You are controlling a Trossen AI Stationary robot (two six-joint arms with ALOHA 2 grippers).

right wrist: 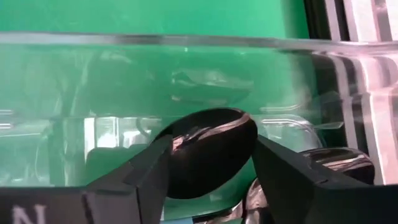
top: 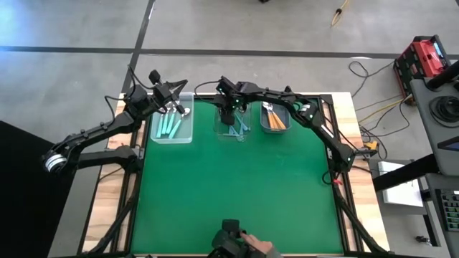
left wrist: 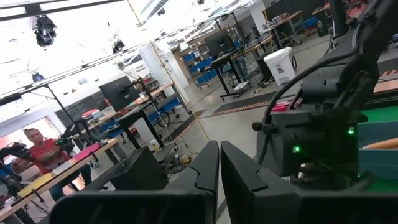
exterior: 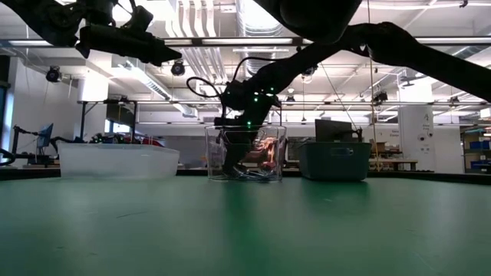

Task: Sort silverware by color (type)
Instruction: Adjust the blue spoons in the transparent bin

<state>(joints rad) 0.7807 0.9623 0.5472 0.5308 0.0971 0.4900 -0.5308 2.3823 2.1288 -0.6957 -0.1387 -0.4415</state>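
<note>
Spoon (right wrist: 208,149): light, stiff, slippery bowl; grasp by handle. Right tool (right wrist: 211,171) open astride bowl; left tool (left wrist: 219,180) shut, empty.

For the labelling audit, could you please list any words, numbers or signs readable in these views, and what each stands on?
"N": a single white letter, cut off by the picture's edge, on the right gripper's dark body in the right wrist view.
Nothing else is readable: the room's distant bins, screens and signs are too small or blurred.
</note>
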